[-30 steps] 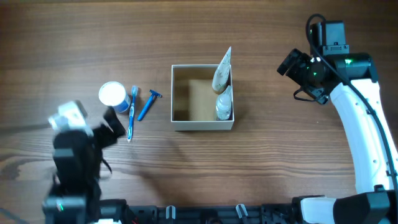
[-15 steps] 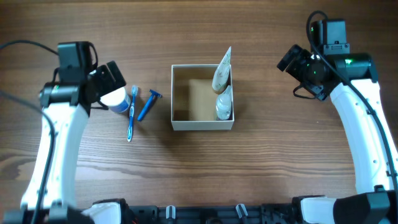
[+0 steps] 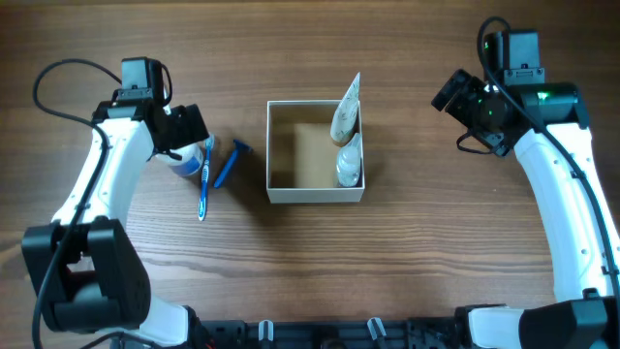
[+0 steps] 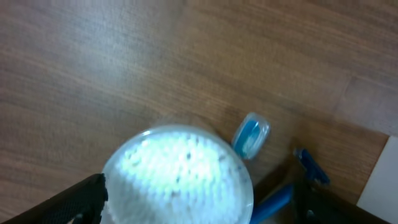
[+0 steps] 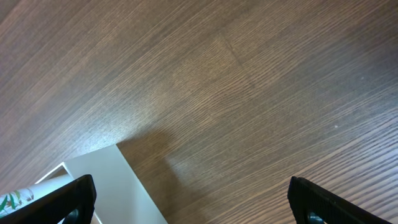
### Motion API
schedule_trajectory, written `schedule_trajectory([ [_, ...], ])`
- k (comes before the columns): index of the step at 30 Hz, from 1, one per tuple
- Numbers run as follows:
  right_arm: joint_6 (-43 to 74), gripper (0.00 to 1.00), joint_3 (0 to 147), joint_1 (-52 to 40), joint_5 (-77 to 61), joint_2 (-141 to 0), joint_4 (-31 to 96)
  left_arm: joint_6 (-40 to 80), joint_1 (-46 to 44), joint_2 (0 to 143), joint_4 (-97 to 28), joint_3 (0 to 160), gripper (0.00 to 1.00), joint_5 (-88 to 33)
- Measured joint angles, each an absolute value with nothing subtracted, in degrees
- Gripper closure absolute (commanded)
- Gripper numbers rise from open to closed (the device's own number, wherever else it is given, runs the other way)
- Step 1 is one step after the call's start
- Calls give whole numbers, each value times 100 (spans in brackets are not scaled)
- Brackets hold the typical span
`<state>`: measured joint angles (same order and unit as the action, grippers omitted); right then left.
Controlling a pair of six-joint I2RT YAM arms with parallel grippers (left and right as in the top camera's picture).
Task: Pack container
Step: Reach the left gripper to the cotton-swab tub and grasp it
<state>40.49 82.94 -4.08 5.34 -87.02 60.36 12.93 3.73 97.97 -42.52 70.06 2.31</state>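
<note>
The container (image 3: pixel 315 195) is a square white-walled box with a brown inside at the table's middle. Two white tubes (image 3: pixel 347 118) lean against its right wall. My left gripper (image 3: pixel 184 136) is open and hangs over the round white-lidded blue jar (image 3: pixel 184 163), one finger on each side of the lid (image 4: pixel 180 174) in the left wrist view. My left gripper (image 4: pixel 199 208) holds nothing. My right gripper (image 3: pixel 453 97) is open and empty, right of the container. In the right wrist view, my right gripper (image 5: pixel 199 205) is above bare wood, and the container's wall (image 5: pixel 106 180) shows at lower left.
A blue toothbrush (image 3: pixel 204 179) and a blue razor (image 3: pixel 230 163) lie between the jar and the container. Both also show in the left wrist view, the toothbrush head (image 4: pixel 250 134) and the razor (image 4: pixel 311 165) right of the jar.
My left arm has swung from the table's front left up to the jar and now hangs over it. The right arm and the container have not moved.
</note>
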Motion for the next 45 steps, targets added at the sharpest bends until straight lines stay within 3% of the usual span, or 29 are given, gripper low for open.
schedule_trajectory([
  [7,4049,0,8294,-408,532,-8702,6036,1245,395,9896,-4215,7083,10,276],
  [11,4051,0,8294,-408,534,-8702,6036,1225,397,9902,-4270,7100,14,311],
  [26,4049,0,8294,-408,534,-8702,6036,1212,427,9918,-4790,7330,1,434],
  [45,4051,0,8294,-408,534,-8702,6036,1151,729,10197,-4534,7498,0,642],
])
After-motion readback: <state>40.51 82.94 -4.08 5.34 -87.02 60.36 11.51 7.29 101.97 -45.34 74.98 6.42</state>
